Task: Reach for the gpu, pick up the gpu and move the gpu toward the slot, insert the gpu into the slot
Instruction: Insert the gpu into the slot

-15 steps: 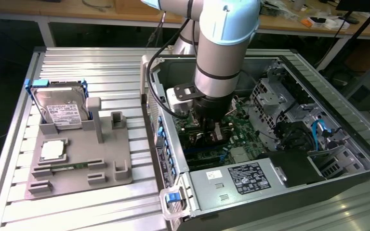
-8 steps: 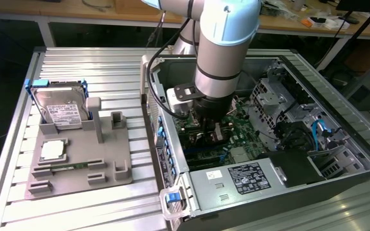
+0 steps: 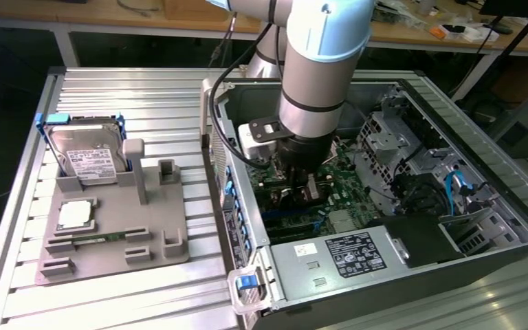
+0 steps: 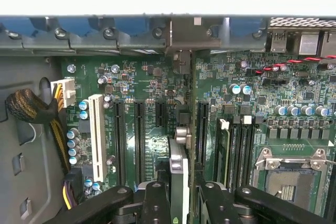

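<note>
The arm reaches down into the open computer case (image 3: 484, 206), which lies on its side on the ribbed aluminium table (image 3: 135, 89). The gripper (image 3: 302, 187) sits low over the green motherboard (image 3: 346, 175), near the middle of the case.

In the wrist view the gripper (image 4: 181, 195) has its black fingers (image 4: 156, 200) closed narrowly on the gpu (image 4: 178, 174), seen edge-on as a thin upright card with a silvery edge. The card stands between the two fingers and runs away from them across the motherboard (image 4: 152, 80), in line with the metal bracket bay at the rear wall of the case (image 4: 184, 30).

The card stands among the dark expansion connectors (image 4: 139, 135) of the motherboard, which run parallel to it on either side. Whether its lower edge is seated in the slot cannot be told; the slot itself is hidden beneath the card and the fingers.

Relative to the gpu, the white connector strip (image 4: 96, 135) lies beyond the dark connectors on one side, with a braided cable bundle (image 4: 31, 108) further out. On the other side lie the memory strips (image 4: 236, 150) and then the square processor socket (image 4: 291, 174).

Outside the case, on the exterior view's left, a grey fixture tray (image 3: 108, 234) carries a hard drive (image 3: 85, 155) standing tilted, a processor (image 3: 76, 214) lying flat, and a memory stick (image 3: 99, 238).
</note>
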Tool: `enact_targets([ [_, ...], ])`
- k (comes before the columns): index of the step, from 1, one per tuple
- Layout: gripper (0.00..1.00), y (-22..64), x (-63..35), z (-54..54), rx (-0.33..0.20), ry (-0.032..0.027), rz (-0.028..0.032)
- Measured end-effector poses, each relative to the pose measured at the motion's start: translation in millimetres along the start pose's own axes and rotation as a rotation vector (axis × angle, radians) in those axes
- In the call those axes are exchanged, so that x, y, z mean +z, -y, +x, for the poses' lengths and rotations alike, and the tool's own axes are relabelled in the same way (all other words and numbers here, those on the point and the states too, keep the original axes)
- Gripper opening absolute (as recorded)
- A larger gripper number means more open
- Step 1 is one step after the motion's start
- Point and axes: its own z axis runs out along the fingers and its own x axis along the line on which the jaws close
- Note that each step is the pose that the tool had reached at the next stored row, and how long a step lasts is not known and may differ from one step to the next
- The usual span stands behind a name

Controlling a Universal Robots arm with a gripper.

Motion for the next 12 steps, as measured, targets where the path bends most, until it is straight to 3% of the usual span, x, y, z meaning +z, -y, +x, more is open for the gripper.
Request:
enact_targets([
  [12,0.27,0.0,0.0,0.0,-0.006,0.0007,0.0001],
])
